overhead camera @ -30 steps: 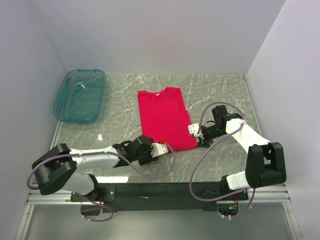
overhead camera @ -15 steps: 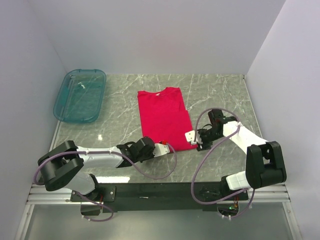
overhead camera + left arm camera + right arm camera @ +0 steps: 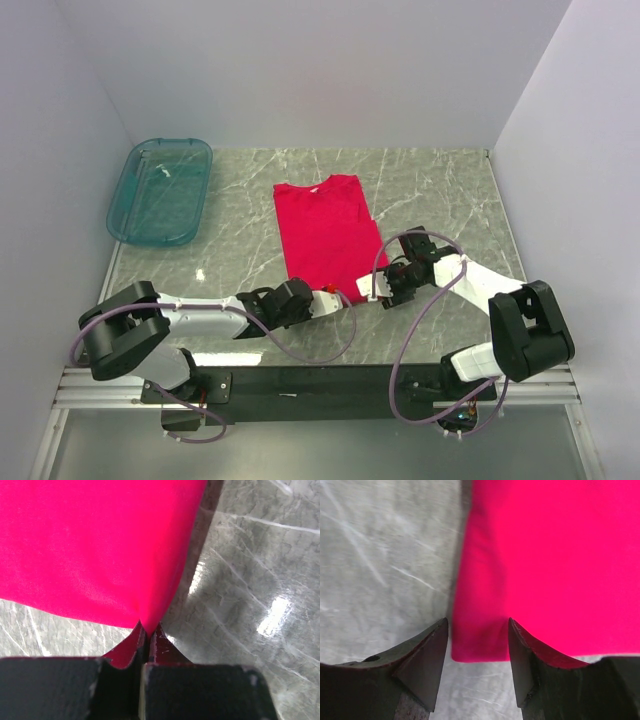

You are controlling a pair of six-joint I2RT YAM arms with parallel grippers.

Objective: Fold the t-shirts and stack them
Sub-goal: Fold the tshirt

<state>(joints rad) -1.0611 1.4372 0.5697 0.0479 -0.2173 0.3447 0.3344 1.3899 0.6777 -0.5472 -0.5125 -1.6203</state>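
**As the right gripper reaches the hem, both near corners come within reach**

Whereas 1 second ago the right gripper hung off to the side of the cloth, it now sits low over the near right corner of the red t-shirt. Its jaws are parted wide, and that corner lies flat on the table between them, not yet nipped. The left gripper has its jaws pressed together on the other near corner, a peak of red cloth drawn in between them. Its arm lies lower and flatter than before.

Beyond both pairs of jaws the shirt stretches away as a long strip, collar at the far end, barely shifted. I judge the right must close before the 2 corners can be carried forward for the fold. The tub stands well beyond the left jaws, to their left.
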